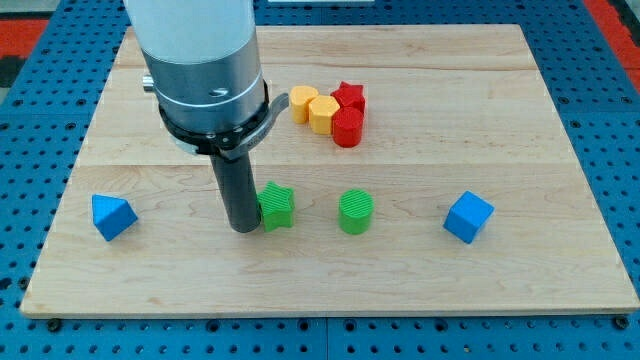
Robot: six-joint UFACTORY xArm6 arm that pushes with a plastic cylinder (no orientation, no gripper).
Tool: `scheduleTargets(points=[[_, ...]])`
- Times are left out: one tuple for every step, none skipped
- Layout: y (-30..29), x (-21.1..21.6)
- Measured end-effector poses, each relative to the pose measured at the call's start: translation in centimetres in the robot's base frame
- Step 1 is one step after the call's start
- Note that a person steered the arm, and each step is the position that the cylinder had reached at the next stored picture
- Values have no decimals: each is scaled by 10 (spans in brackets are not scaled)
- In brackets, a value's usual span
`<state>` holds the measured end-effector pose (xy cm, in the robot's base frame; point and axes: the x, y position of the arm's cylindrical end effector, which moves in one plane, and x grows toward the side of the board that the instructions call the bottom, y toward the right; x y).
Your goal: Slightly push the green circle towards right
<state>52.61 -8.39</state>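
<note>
The green circle (355, 212) is a short green cylinder standing on the wooden board (330, 270), a little right of the middle and toward the view's bottom. A green star block (277, 206) stands to its left. My tip (244, 229) is the lower end of the dark rod, and it rests on the board right against the left side of the green star. The green star lies between my tip and the green circle. There is a gap between the star and the circle.
A blue triangular block (111, 216) lies at the view's left and a blue cube (468, 217) at the right. Near the top middle sits a cluster: two yellow blocks (313, 108), a red star (349, 96) and a red cylinder (347, 128).
</note>
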Motion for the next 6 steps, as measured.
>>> scheduleTargets(points=[[1, 25], [26, 39], [47, 36], [48, 23], [61, 13], [64, 6]])
